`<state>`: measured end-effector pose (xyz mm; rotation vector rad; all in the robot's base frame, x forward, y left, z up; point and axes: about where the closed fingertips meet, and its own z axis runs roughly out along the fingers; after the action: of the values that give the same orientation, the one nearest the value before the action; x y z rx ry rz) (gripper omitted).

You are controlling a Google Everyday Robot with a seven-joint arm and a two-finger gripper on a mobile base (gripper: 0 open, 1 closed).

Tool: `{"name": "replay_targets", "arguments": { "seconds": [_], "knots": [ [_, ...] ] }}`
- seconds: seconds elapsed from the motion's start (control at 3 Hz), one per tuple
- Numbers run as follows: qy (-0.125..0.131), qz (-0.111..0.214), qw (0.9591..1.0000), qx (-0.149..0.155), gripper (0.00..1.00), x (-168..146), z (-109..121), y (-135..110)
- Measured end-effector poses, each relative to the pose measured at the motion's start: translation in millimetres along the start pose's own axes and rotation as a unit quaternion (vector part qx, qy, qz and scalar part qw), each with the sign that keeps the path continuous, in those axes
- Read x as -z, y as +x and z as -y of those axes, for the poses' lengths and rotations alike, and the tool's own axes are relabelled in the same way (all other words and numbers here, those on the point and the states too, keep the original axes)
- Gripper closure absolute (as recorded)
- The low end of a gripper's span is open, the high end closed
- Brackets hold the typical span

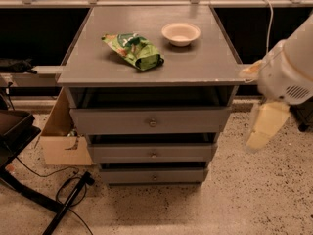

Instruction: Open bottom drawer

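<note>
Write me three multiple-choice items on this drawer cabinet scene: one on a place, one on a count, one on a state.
1. Where is the gripper relative to the cabinet?
A. Resting on its top
B. Off to its right, touching nothing on it
C. Beneath it

2. How many drawers does the cabinet have?
A. Two
B. Three
C. Four

3. How does the white bowl stand?
A. Upside down
B. On its side
C. Upright

Answers:
1 B: the gripper hangs beside the cabinet's right edge, well away from the bottom drawer.
2 B: three grey fronts are stacked, each with a knob at its centre.
3 C: the bowl's hollow faces up.
</note>
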<state>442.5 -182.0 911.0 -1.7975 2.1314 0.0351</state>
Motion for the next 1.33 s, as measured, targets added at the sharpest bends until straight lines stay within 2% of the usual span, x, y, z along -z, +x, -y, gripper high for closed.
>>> {"name": "replay_targets", "arguments": {
  "seconds": [0.33, 0.67, 1.0, 1.33],
  "knots": [
    [-0.024, 0.017, 0.9993, 0.023, 0.00, -77, -24, 1],
    [-0.064, 0.020, 0.9969, 0.041, 0.00, -182, -53, 7],
    [-0.096, 0.018, 0.9939, 0.050, 0.00, -276, -66, 16],
    [-0.139, 0.022, 0.9895, 0.032, 0.00, -359, -71, 35]
  ]
}}
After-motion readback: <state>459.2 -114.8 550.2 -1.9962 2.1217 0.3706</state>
